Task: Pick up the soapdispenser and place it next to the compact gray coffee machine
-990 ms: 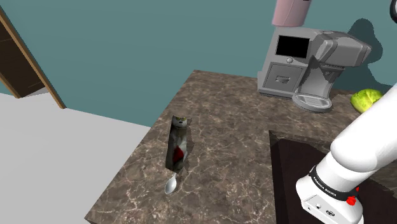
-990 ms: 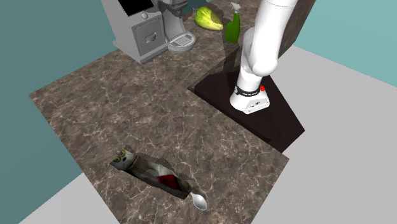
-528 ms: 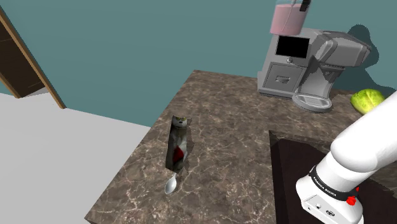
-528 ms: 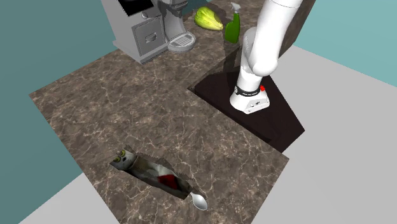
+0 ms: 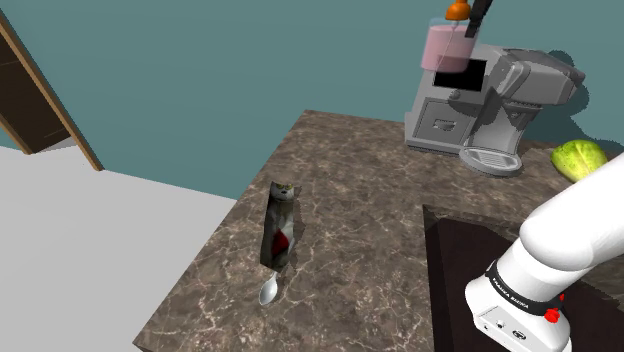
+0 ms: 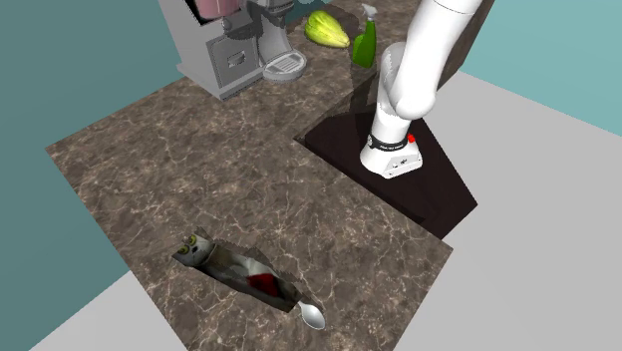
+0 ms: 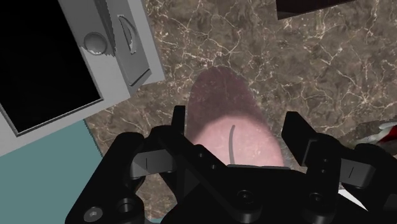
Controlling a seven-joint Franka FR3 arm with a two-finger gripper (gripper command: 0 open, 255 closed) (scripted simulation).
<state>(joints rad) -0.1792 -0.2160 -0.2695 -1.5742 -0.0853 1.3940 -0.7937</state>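
Pick-up done: gripper (image 7: 236, 127) is clamped on the pink soap dispenser (image 5: 446, 48) w/ orange cap, which is held in the air, clear of the counter (image 5: 360, 190). It hangs by the gray coffee machine (image 5: 500, 90) at the counter's far edge, beside the machine's boxy side. Left, I'd judge: lower onto bare counter just beside the machine, let go, back off. Approx. two-thirds through.
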